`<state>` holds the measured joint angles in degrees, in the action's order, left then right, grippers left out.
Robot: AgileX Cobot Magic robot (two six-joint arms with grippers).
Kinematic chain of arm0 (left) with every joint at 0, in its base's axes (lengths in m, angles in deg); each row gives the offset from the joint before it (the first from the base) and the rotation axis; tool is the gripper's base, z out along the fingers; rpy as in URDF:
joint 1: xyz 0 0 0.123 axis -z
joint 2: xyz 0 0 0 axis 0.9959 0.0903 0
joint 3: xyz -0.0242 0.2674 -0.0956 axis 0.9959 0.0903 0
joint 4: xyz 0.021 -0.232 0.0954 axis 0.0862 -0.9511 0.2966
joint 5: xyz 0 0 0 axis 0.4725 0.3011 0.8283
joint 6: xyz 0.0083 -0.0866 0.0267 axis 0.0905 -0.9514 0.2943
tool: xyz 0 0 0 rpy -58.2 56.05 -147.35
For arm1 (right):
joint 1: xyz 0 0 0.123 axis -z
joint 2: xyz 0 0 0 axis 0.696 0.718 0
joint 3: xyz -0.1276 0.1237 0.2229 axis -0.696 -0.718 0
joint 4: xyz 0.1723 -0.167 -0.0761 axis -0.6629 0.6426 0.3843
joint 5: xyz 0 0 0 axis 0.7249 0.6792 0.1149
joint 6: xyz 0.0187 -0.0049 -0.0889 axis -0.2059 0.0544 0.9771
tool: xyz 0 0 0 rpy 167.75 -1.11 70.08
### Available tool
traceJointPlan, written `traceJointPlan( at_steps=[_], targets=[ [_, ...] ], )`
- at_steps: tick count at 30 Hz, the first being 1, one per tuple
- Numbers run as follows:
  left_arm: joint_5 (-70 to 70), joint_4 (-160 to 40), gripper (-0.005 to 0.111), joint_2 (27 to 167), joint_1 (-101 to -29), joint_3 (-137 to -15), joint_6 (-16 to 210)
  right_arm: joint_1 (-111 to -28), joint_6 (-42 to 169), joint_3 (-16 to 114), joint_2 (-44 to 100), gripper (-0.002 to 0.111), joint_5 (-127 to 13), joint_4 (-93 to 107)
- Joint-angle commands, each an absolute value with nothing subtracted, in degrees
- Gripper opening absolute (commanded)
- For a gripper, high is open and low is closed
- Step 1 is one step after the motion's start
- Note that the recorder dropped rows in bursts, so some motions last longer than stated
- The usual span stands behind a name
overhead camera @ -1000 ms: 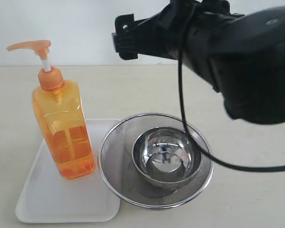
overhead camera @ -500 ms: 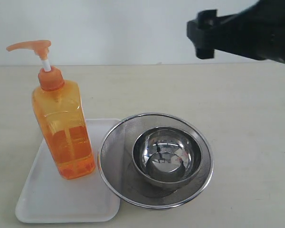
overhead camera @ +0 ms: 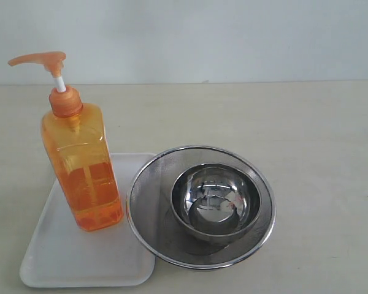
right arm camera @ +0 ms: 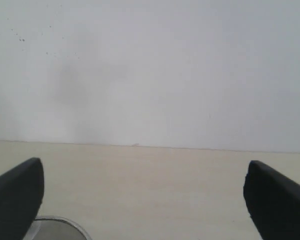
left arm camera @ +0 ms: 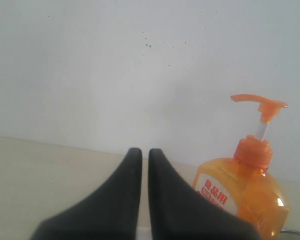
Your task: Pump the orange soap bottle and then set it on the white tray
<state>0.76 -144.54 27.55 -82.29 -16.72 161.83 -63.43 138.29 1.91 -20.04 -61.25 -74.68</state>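
exterior view first, working outward from the near edge: the white tray [overhead camera: 61,263] lies flat at the front left of the table [overhead camera: 319,153], its low rim showing all round. the orange soap bottle [overhead camera: 83,177] stands upright on the tray, with its base on the tray's right half, on the side nearest the round mesh strainer [overhead camera: 146,211]. from this angle the strainer's rim overlaps the tray's right edge, and i cannot tell whether the two touch. a steel bowl [overhead camera: 216,202] rests inside the strainer, mouth up. the bottle is roughly half full of orange liquid. its pump head [overhead camera: 40,59] sits raised on the white stem, spout pointing left. behind all this the pale tabletop runs back to a plain white wall [overhead camera: 202,37].

left wrist view: nearest the lens, the left gripper [left arm camera: 145,155] has its two dark fingers [left arm camera: 122,200] drawn together, with only a thin slit between them and nothing caught there. past the fingertips and clear of them, the bottle stands with its printed label toward the camera and the wall behind it.

right wrist view: the right gripper [right arm camera: 144,172] has its fingers spread wide, one at each edge of the picture, and holds nothing. a sliver of the strainer's rim shows by one finger, then tabletop, then wall.
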Motion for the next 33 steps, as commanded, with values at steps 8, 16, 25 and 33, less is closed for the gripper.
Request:
traceJointPlan(
  at_steps=[8, 16, 25, 33],
  targets=[
    [1.0, -144.77, 0.005, 27.39, -82.48, -16.58, 161.35, -61.15, 136.96, -8.96, -38.22, 0.105, -58.7, -74.66],
    [1.0, -144.77, 0.005, 27.39, -82.48, -16.58, 161.35, -55.47, 136.43, -13.67, -43.65, 0.105, -59.11, -74.66],
    [1.0, -144.77, 0.005, 27.39, -82.48, -16.58, 161.35, -53.77, 136.43, -16.05, -43.65, 0.105, -59.17, -74.66],
    [1.0, -144.77, 0.005, 27.39, -82.48, -16.58, 161.35, -53.77, 134.23, -16.05, -43.65, 0.105, -58.02, -74.66]
  ],
)
